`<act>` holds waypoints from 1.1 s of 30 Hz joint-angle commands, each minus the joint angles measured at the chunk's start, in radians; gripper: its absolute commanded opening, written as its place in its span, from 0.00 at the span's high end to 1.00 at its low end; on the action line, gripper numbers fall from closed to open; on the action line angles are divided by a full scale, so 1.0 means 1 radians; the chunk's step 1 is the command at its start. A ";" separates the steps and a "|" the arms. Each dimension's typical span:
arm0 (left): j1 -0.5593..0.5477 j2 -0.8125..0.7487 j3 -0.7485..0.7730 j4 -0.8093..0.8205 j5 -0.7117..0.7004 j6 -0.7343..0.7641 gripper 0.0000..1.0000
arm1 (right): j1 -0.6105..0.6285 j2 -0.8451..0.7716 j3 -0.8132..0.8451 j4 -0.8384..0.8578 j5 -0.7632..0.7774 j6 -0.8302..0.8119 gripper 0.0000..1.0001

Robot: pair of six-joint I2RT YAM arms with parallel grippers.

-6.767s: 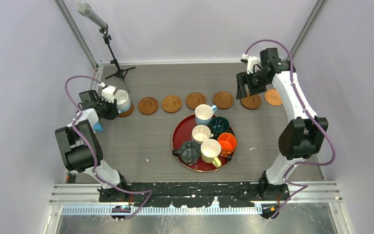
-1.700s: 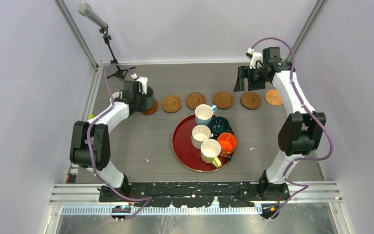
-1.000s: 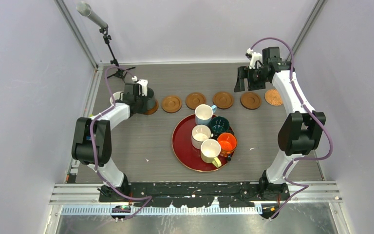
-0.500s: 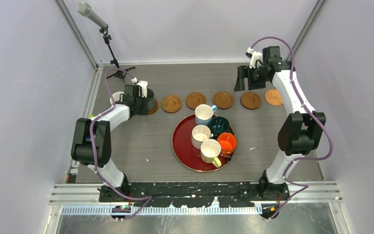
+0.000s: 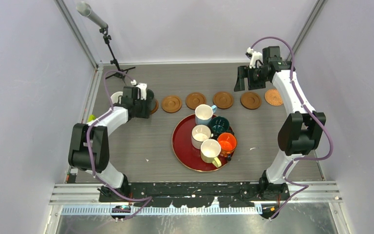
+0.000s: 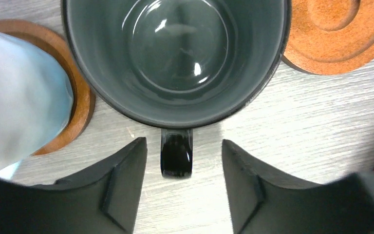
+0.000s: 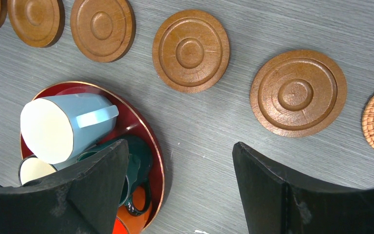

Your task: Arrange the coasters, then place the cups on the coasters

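A dark grey-green cup [image 6: 175, 58] stands upright in the coaster row, partly hiding the coaster under it. Its handle [image 6: 177, 156] lies between the fingers of my left gripper [image 6: 184, 146], which is open and touches neither side of it. From above, the left gripper [image 5: 139, 101] covers that cup. A white cup [image 5: 116, 96] stands on the leftmost coaster [image 6: 80, 102]. Bare coasters [image 5: 171, 103] [image 5: 195, 100] [image 5: 223, 99] [image 5: 250, 100] continue the row to the right. My right gripper [image 5: 240, 84] hangs open above them, holding nothing.
A dark red tray [image 5: 180, 146] at mid-table holds the light blue [image 5: 204, 113], dark teal [image 5: 219, 125], cream [image 5: 200, 133], pale yellow [image 5: 210, 150] and orange [image 5: 227, 142] cups. A woven round mat [image 5: 273, 96] lies at the row's right end. A microphone stand [image 5: 112, 58] is at the back left.
My left gripper has opened and let go of the dark grey-green cup's handle; the cup stays where it was set. The right arm has not moved.
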 commanded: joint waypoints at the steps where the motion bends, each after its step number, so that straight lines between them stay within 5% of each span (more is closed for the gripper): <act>1: 0.006 -0.118 0.000 -0.071 -0.003 -0.001 0.27 | -0.004 -0.013 0.039 0.005 -0.012 -0.002 0.18; 3: 0.006 -0.168 0.010 -0.134 -0.022 0.002 0.03 | -0.004 -0.018 0.040 0.001 -0.011 -0.006 0.18; 4: 0.006 -0.193 0.017 -0.168 -0.027 0.002 0.01 | -0.004 -0.020 0.041 -0.002 -0.011 -0.008 0.18; 9: 0.006 -0.313 0.090 -0.319 -0.068 0.018 0.00 | -0.005 -0.040 0.045 -0.014 -0.011 -0.023 0.18; 15: -0.009 -0.364 0.195 -0.441 0.144 0.108 0.00 | -0.004 -0.055 0.047 -0.023 -0.044 -0.060 0.18; 22: -0.201 -0.352 0.202 -0.459 0.142 0.168 0.00 | 0.002 -0.039 0.049 -0.064 -0.118 -0.123 0.18; 33: -0.339 -0.296 0.192 -0.428 0.227 0.224 0.00 | 0.132 0.023 0.063 -0.171 -0.183 -0.558 0.19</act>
